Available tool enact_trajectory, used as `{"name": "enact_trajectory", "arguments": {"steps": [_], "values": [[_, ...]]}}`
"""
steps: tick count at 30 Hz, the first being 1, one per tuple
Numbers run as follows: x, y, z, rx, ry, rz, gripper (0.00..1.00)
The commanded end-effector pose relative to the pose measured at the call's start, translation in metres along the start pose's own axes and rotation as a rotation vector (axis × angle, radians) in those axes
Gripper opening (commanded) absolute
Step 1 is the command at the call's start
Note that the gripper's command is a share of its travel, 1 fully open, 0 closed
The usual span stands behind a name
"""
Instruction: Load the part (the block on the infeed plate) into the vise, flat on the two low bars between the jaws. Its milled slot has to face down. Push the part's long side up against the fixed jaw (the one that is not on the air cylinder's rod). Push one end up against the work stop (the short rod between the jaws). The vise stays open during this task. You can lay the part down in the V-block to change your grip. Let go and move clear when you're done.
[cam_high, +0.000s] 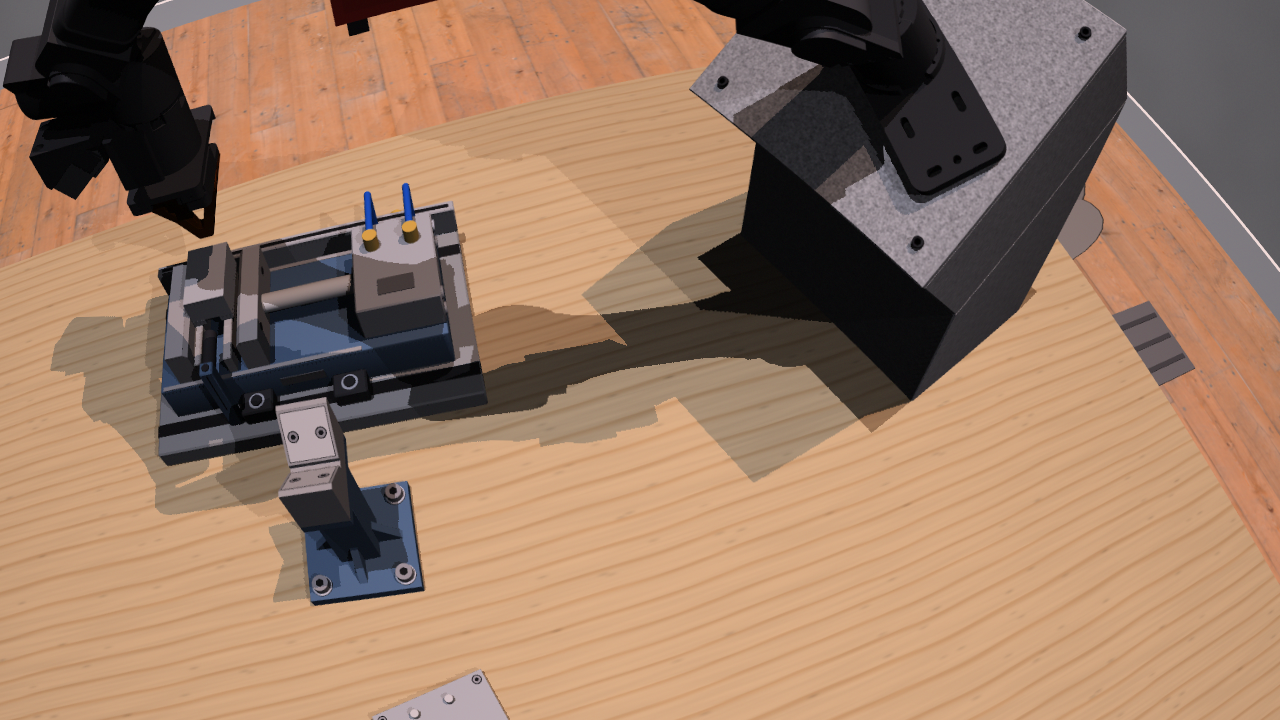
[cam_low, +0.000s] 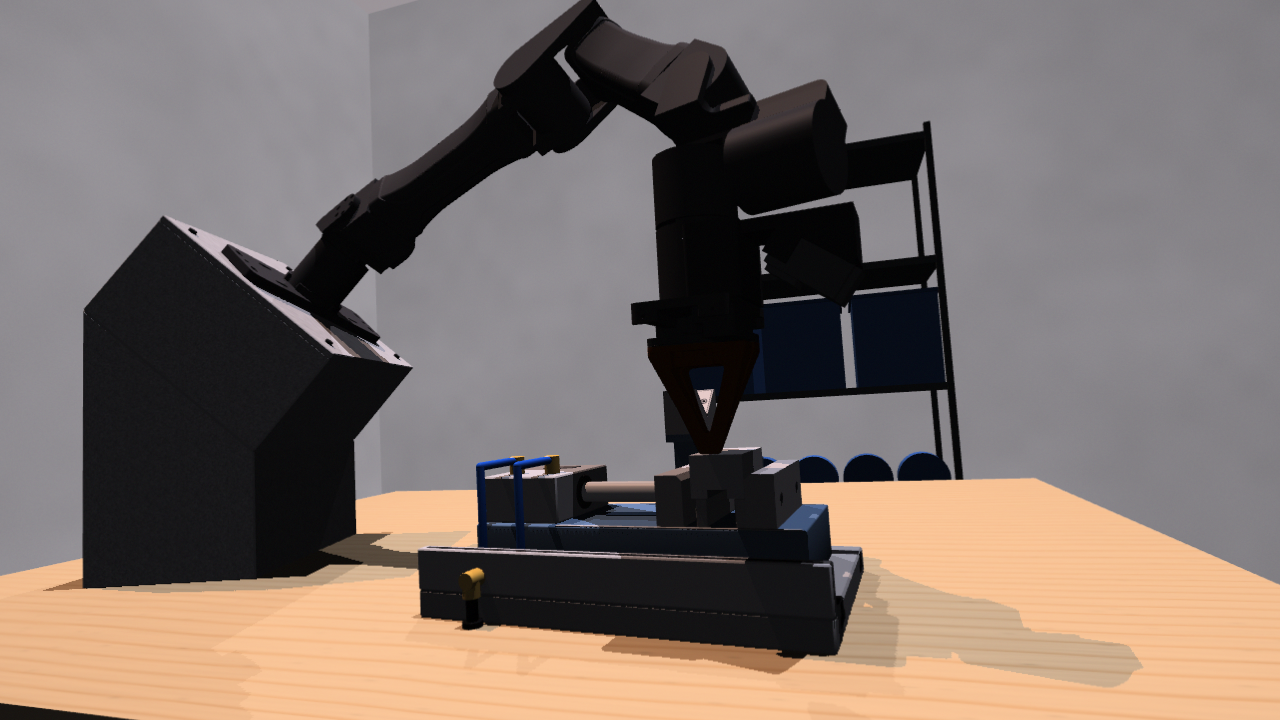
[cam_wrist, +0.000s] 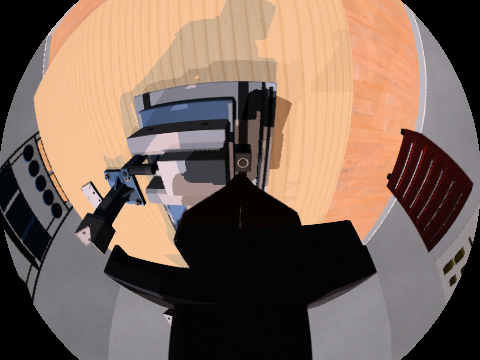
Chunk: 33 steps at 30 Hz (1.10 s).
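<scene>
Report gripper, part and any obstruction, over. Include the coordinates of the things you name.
Gripper (cam_high: 207, 233) (cam_low: 708, 450) (cam_wrist: 240, 180) shut, nothing held, tips near part's end. Part (cam_high: 208, 275) (cam_low: 728, 472) (cam_wrist: 173, 166) between vise jaws; work stop contact unconfirmed. No obstruction seen between gripper and part.

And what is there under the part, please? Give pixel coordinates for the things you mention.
Two low bars (cam_high: 228, 344) show their ends from beneath the part (cam_high: 207, 264) (cam_low: 729, 469) (cam_wrist: 172, 172). The rest is covered, so full seating cannot be confirmed.

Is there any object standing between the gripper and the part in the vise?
Nothing visible stands between the gripper and the part. Whether they touch, I cannot tell.
</scene>
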<state>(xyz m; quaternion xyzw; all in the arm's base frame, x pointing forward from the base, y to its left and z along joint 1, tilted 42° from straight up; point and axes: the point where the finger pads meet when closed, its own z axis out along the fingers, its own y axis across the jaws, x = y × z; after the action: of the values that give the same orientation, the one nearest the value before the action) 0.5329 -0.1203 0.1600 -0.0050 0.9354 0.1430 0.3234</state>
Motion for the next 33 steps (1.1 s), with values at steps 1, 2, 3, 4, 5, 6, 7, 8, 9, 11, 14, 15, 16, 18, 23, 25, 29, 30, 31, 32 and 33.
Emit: {"name": "enact_trajectory", "arguments": {"steps": [1,2,3,4,5,6,7,8,9,11,14,15,16,18,23,25,29,30,31,32,33], "values": [[-0.0148,-0.0068,-0.0171,0.023,-0.051,-0.013,0.0],[-0.0148,-0.0068,-0.0171,0.023,-0.051,-0.013,0.0],[-0.0148,-0.0068,-0.0171,0.023,-0.051,-0.013,0.0],[-0.0148,-0.0068,-0.0171,0.023,-0.051,-0.013,0.0],[-0.0148,-0.0068,-0.0171,0.023,-0.051,-0.013,0.0],[-0.0148,-0.0068,-0.0171,0.023,-0.051,-0.013,0.0],[-0.0148,-0.0068,-0.017,0.023,-0.051,-0.013,0.0],[-0.0148,-0.0069,-0.017,0.023,-0.051,-0.013,0.0],[-0.0148,-0.0069,-0.017,0.023,-0.051,-0.013,0.0],[-0.0148,-0.0069,-0.0169,0.023,-0.051,-0.013,0.0],[-0.0147,-0.0072,-0.0163,0.023,-0.051,-0.013,0.0],[-0.0145,-0.0073,-0.0159,0.023,-0.05,-0.012,0.0],[-0.0143,-0.0075,-0.0155,0.023,-0.05,-0.012,0.0],[-0.0137,-0.0079,-0.0144,0.023,-0.048,-0.01,0.0],[-0.0114,-0.0096,-0.0099,0.022,-0.041,-0.005,0.0],[-0.0101,-0.0105,-0.0075,0.021,-0.037,-0.002,0.0],[-0.0133,-0.0072,-0.0143,0.024,-0.045,-0.006,0.0],[-0.0134,-0.0076,-0.0128,0.024,-0.046,-0.006,0.0],[-0.0131,-0.0078,-0.011,0.023,-0.045,-0.006,0.0],[-0.0118,-0.0078,-0.0091,0.022,-0.04,-0.004,0.0],[-0.0103,-0.0077,-0.0072,0.02,-0.035,-0.001,0.0]]}}
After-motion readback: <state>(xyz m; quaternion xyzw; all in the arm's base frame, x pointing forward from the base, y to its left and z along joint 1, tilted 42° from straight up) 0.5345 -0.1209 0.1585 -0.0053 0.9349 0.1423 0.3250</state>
